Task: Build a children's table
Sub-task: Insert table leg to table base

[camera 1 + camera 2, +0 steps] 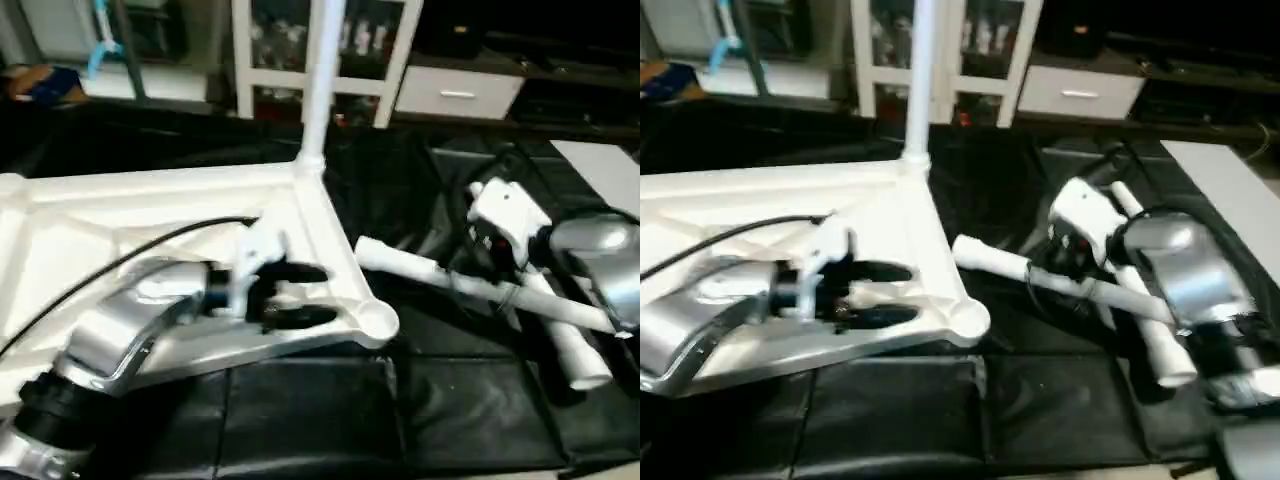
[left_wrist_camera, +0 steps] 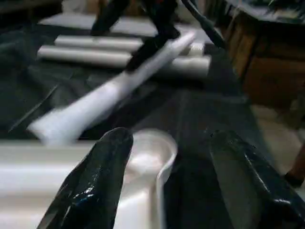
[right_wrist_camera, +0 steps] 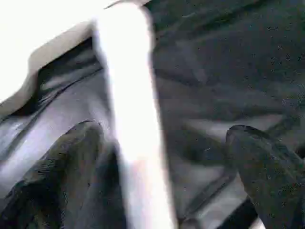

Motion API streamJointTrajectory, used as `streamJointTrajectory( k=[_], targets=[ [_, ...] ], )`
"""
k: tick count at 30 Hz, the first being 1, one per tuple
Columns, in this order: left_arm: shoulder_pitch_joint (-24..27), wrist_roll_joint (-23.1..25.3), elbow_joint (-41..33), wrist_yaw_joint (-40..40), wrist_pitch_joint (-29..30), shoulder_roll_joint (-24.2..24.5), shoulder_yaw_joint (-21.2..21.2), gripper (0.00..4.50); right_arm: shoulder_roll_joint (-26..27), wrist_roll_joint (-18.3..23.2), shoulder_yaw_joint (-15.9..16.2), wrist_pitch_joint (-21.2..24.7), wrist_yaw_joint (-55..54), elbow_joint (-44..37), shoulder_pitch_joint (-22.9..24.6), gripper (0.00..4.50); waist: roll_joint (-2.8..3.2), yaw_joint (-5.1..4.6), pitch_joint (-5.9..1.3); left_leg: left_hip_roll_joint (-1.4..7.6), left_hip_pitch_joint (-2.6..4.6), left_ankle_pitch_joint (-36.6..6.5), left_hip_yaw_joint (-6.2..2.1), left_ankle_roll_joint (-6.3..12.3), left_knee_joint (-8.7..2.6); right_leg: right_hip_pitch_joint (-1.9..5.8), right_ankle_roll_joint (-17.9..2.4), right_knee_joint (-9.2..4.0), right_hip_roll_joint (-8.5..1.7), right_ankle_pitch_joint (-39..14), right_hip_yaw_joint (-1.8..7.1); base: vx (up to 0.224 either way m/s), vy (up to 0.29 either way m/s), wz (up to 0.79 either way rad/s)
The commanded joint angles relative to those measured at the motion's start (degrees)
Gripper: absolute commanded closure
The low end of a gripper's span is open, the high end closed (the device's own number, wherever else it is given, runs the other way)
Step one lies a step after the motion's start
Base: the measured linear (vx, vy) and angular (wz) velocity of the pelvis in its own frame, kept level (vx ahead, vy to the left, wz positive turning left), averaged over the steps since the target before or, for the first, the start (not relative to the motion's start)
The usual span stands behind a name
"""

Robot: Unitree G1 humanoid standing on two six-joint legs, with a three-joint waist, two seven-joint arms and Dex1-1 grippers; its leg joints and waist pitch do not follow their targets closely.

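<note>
Left gripper [image 1: 300, 295]: jaws apart over table top [image 1: 150, 205], near corner socket [image 1: 378, 322].
Right gripper [image 3: 162, 181]: jaws wide, straddling loose leg [image 1: 480, 285].

Both forearms are rounded shells of polished silver metal, the left forearm [image 1: 130, 320] ending nearer the body in a black ribbed collar. A thin black cable [image 1: 120, 262] runs along the left arm to a white wrist block, from which two glossy black fingers [image 1: 295, 272] project. The right forearm [image 1: 1175, 265] carries a white housing [image 1: 1085, 215] with dark fittings at its wrist.
</note>
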Motion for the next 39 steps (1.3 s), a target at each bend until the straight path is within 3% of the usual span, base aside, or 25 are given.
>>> streamJointTrajectory(
  k=[1,2,5,8,9,10,16,21,26,30,39],
  targets=[
    [0.2,-0.7,-1.8,1.0,1.6,0.4,-0.1,1.51,-2.1,-1.2,0.7,-1.5,2.0,1.7,0.0,0.00,-0.04,0.15,-3.25,1.47,0.27,-9.4,-0.17,1.39,-3.22,3.25,-11.8,-3.75,-3.43,-12.6,2.45,0.000,0.000,0.00],
    [0.6,-0.6,-2.2,1.2,2.1,0.3,-0.1,1.51,-2.8,-1.9,1.2,-2.5,2.3,3.2,-0.2,0.00,-0.08,-0.04,-3.08,1.43,0.32,-10.9,-0.10,0.75,-3.09,2.85,-10.6,-4.25,-3.32,-17.5,2.42,0.000,0.000,0.00],
    [1.4,1.6,-2.8,1.0,3.7,-0.1,-0.3,1.51,-2.9,-2.1,2.5,-3.6,4.3,7.4,-0.4,0.00,-0.01,-0.28,-3.07,1.48,0.34,-12.1,-0.25,0.20,-3.05,2.54,-9.6,-4.43,-3.16,-20.2,2.27,0.000,0.000,0.00],
    [1.9,1.8,-5.5,2.1,6.8,0.0,-0.3,1.51,-2.2,-4.0,3.6,-7.2,4.8,13.1,-0.9,0.00,0.04,-0.28,-3.21,1.56,0.35,-12.4,-0.36,0.11,-2.96,2.51,-10.2,-4.30,-3.17,-19.2,2.16,0.000,0.000,0.00],
    [1.1,0.2,-6.3,3.9,8.0,-0.4,0.2,1.51,-0.6,-5.5,3.1,-10.5,2.1,18.3,-1.6,0.00,0.03,-0.29,-3.25,1.51,0.28,-12.2,-0.26,0.09,-2.86,2.44,-10.6,-4.17,-3.14,-18.2,2.18,0.000,0.000,0.00],
    [0.9,0.4,-6.2,4.2,7.8,-0.3,0.2,1.51,-0.1,-5.6,2.9,-10.6,1.7,19.6,-1.7,0.00,0.22,-0.36,-3.20,1.36,0.16,-12.1,-0.33,-0.10,-2.92,2.47,-11.2,-4.17,-3.05,-17.9,2.05,0.000,0.000,0.00],
    [-0.1,2.7,-6.2,4.0,7.5,0.9,-1.3,1.51,0.9,-7.3,4.1,-14.1,0.4,25.7,-2.3,0.00,0.09,-0.17,-3.49,1.30,0.12,-10.8,-0.21,0.61,-2.64,2.65,-11.1,-3.89,-2.97,-15.6,2.11,0.000,0.000,0.00],
    [-0.3,2.8,-7.4,4.5,9.5,-0.3,-0.2,1.47,2.0,-7.6,3.7,-17.1,0.0,30.6,-4.5,0.45,-0.02,-0.10,-3.66,1.39,-0.17,-9.3,-0.14,1.12,-2.45,2.78,-12.6,-3.39,-3.10,-12.8,2.05,0.000,0.000,0.00],
    [-0.7,2.6,-7.5,5.3,9.9,0.0,0.1,1.47,2.5,-8.4,3.1,-19.7,0.5,33.3,-6.8,0.77,0.01,-0.24,-3.40,1.32,-0.23,-11.7,-0.25,0.69,-2.44,2.58,-11.4,-3.75,-3.00,-16.8,1.97,0.000,0.000,0.00],
    [-0.8,3.9,-6.9,5.1,8.8,0.4,-0.5,1.47,3.1,-7.6,2.2,-19.1,1.6,34.3,-7.7,1.05,0.21,-0.35,-3.34,1.36,-0.07,-13.4,-0.37,0.39,-2.44,2.39,-11.0,-3.91,-2.94,-18.4,1.90,0.000,0.000,0.00],
    [-0.9,4.4,-7.5,4.1,10.0,0.8,-1.2,1.47,3.2,-10.7,5.8,-20.2,5.5,37.2,-6.2,1.91,0.49,-0.09,-3.53,1.35,-0.14,-12.5,-0.40,0.51,-2.41,2.58,-12.3,-3.59,-3.01,-15.6,1.89,0.000,0.000,0.00]
  ],
)
